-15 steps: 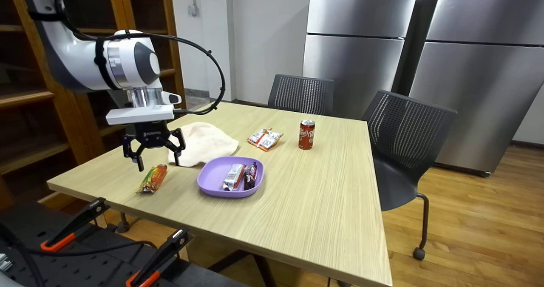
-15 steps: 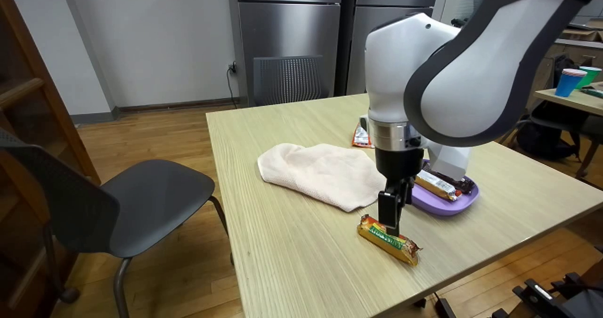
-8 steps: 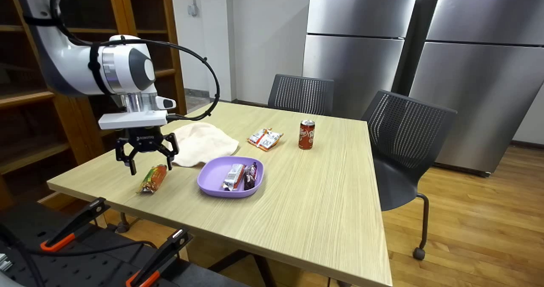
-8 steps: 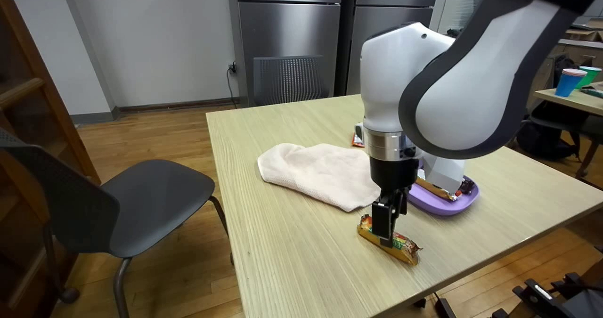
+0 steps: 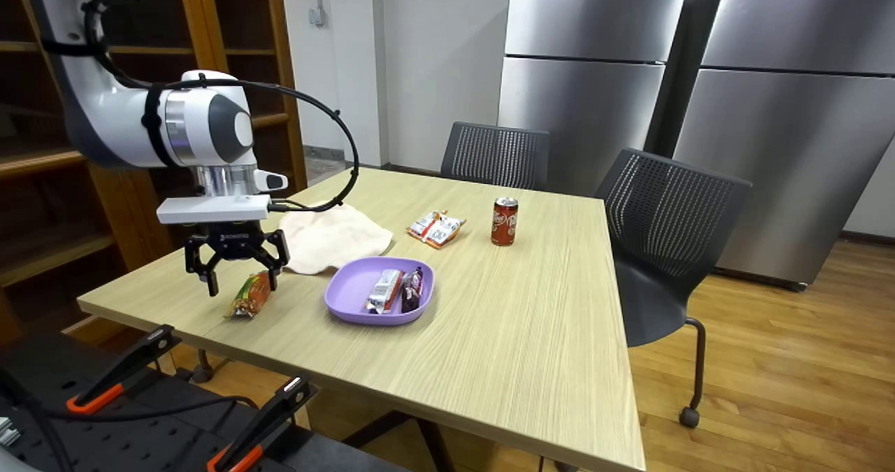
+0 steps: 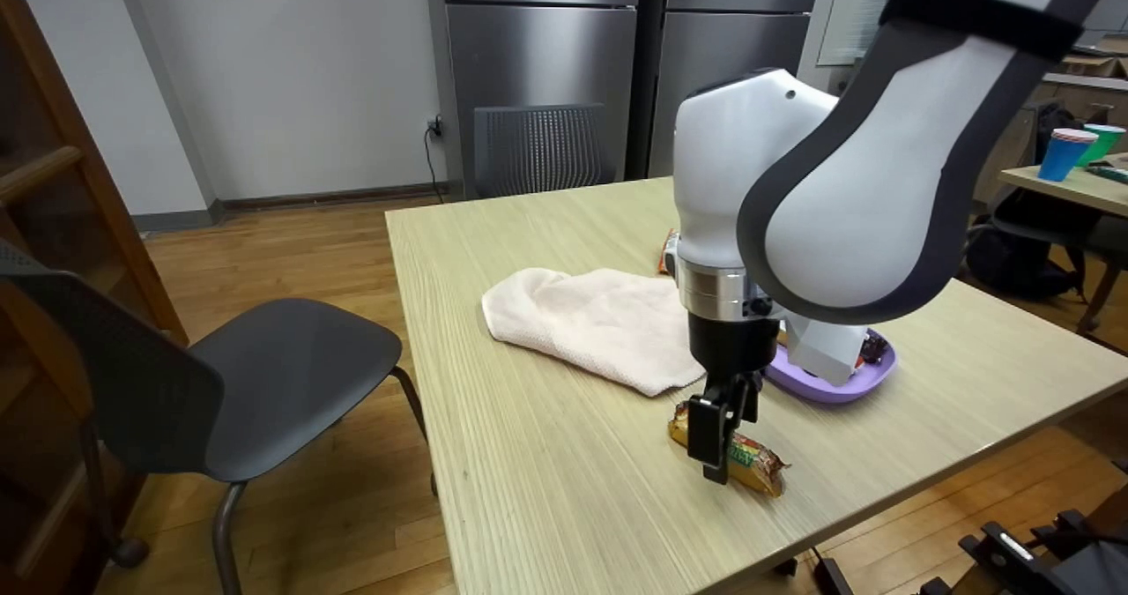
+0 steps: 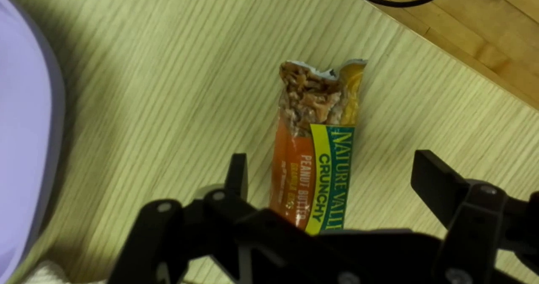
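Wrist view is showing the rim of a purple tray point(image 7: 52, 94) at 9 o'clock and a wrapped granola bar point(image 7: 316, 162) lying on the table point(image 7: 168, 86) near the middle. As seen in an exterior view, the tray is holding a silver-and-orange bar point(image 5: 384, 291) and a dark-wrapped bar point(image 5: 412, 291) side by side toward 3 o'clock. From the tray, a red soda can point(image 5: 504, 222) is standing upright at 2 o'clock, a snack packet point(image 5: 436, 229) is lying between 1 and 2 o'clock, a pale cloth point(image 5: 335, 238) is spreading at 11 o'clock, and the granola bar is resting at 9 o'clock.

The arm point(image 5: 126, 124) is slanting in from 10 o'clock there, bending at the wrist; its gripper point(image 5: 242, 285) is hanging over the granola bar, pointing toward 6 o'clock. In an exterior view its forearm point(image 6: 934, 137) is sloping down from 2 o'clock. The jaws are standing spread wide and holding nothing: in the wrist view a finger point(image 7: 238, 172) is sitting at 9 o'clock of the granola bar and its partner at 3 o'clock, with table showing in both gaps.
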`<action>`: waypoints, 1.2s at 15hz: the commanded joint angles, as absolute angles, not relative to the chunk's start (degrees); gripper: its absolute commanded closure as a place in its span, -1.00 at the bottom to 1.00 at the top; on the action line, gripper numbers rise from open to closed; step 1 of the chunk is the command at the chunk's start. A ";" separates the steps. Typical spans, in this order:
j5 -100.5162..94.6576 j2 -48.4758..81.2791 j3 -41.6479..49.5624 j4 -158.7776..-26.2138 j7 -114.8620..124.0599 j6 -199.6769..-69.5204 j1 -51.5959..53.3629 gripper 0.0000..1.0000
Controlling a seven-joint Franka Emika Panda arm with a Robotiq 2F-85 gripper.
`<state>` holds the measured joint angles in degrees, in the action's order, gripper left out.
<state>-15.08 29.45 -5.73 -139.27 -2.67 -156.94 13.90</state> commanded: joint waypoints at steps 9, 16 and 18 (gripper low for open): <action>-12.97 30.44 -5.87 -138.55 -0.84 -158.88 15.29 0.16; -13.31 27.88 -5.37 -140.45 -0.05 -160.45 16.00 0.65; -13.62 26.92 -4.69 -140.99 0.65 -160.82 16.37 0.65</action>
